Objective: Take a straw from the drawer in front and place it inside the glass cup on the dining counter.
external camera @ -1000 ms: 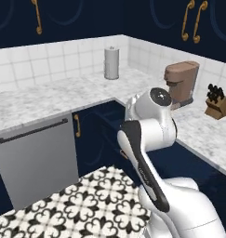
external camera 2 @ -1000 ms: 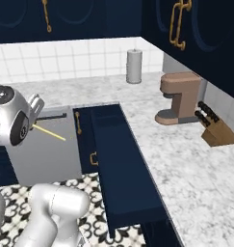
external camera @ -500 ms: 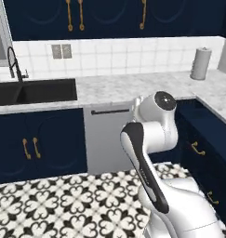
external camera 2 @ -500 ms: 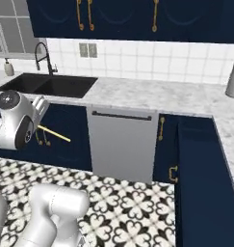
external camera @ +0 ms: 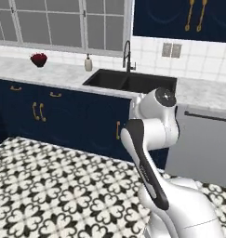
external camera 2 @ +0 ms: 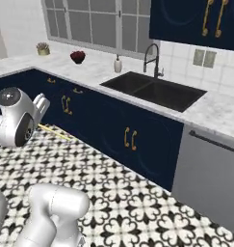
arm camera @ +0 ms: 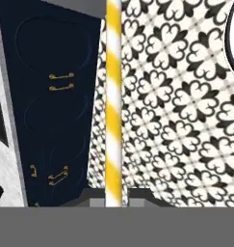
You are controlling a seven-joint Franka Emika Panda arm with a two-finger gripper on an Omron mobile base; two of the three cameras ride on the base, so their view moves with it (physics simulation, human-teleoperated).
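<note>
Base swinging round, straw in hand!
Gripper (arm camera: 113, 198) clamped tight on the straw (arm camera: 113, 96), which juts out sideways from it; corner cabinets gave way to sink (external camera 2: 154, 91) — heading for the dining counter.

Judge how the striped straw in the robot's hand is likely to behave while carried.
The straw runs dead straight, so it is probably stiff. Held at one end by the hand, it may pivot. Thin and round, it would likely roll if dropped.
</note>
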